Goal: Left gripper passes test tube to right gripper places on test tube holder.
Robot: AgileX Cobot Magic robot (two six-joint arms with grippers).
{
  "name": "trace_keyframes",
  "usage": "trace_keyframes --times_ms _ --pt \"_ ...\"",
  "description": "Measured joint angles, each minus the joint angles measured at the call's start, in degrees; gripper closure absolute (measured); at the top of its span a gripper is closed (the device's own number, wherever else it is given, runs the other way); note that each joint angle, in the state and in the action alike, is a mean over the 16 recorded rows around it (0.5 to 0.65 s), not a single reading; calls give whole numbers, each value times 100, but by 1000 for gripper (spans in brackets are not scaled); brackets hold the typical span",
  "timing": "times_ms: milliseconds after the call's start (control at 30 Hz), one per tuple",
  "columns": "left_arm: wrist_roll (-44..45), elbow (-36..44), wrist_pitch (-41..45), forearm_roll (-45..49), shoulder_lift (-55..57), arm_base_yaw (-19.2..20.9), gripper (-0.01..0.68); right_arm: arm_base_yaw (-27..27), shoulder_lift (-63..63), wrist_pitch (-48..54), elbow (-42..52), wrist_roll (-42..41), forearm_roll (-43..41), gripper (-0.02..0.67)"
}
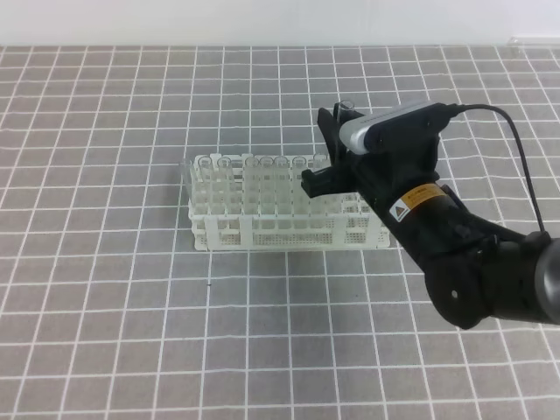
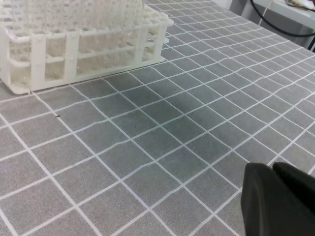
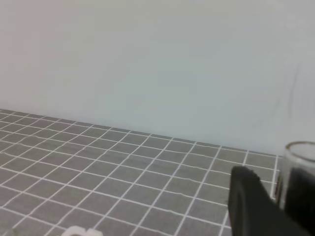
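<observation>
R claw (image 1: 325, 149) clamped on 1 test tube (image 1: 344, 108) above 1 rack (image 1: 262, 206); L claw (image 2: 278, 201) fingers together, holding nothing.

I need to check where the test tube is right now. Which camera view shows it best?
The right wrist view: the test tube shows its clear round rim beside the right claw. The exterior high view shows only its rim above that claw. The left wrist view does not show it.

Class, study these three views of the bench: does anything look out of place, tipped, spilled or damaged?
Nothing stands out. The test tube holder stands level on the grid mat, with no spill or breakage visible. The right gripper holds the test tube roughly upright above the holder's right end. The left gripper sits apart, low over bare mat.
</observation>
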Motion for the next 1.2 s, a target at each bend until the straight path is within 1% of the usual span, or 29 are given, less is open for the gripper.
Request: trace_keyframes --times_ms 367,833,1200 --pt "0 9 -11 2 5 1 673 -106 -7 36 -14 18 -115 640" --pt "-1 13 -22 8 7 1 673 -115 -7 101 -21 229 -386 640" --pt "-1 26 -39 7 15 3 673 -115 32 87 -29 91 -404 640"
